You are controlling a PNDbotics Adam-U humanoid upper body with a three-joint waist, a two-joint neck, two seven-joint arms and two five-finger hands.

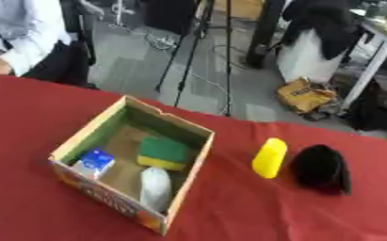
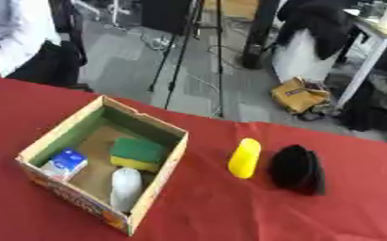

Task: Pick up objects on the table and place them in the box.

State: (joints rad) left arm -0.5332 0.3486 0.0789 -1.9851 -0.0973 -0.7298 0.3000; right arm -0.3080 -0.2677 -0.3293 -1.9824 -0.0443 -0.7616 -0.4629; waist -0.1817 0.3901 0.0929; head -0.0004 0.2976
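the cardboard box (image 1: 79,139) is seen open-topped on the red bench (image 1: 229,207), and is taken as the landmark for all positions. inside it three items are already lodged: a green and yellow sponge (image 1: 163,153) against the far-right wall, a small blue and white carton (image 1: 93,163) in the near-left corner, and a white rounded object (image 1: 155,187) along the near-right wall; they appear to lie where they were dropped rather than arranged.

outside the box, to its right, a yellow oblong object (image 1: 270,157) is found standing upright on the bench, clear of the box wall. just beyond it, further right of the box, a black rounded object (image 1: 320,168) is noted, close beside the yellow one but apparently not touching it. what the black item is cannot be made out.

neither robot hand is in either view, so the state of the fingers cannot be told; nothing is shown as grasped.

judgement: the task is partly done, three items boxed and two left. the yellow object, being nearer the box and unobstructed, is judged the easier next pick.
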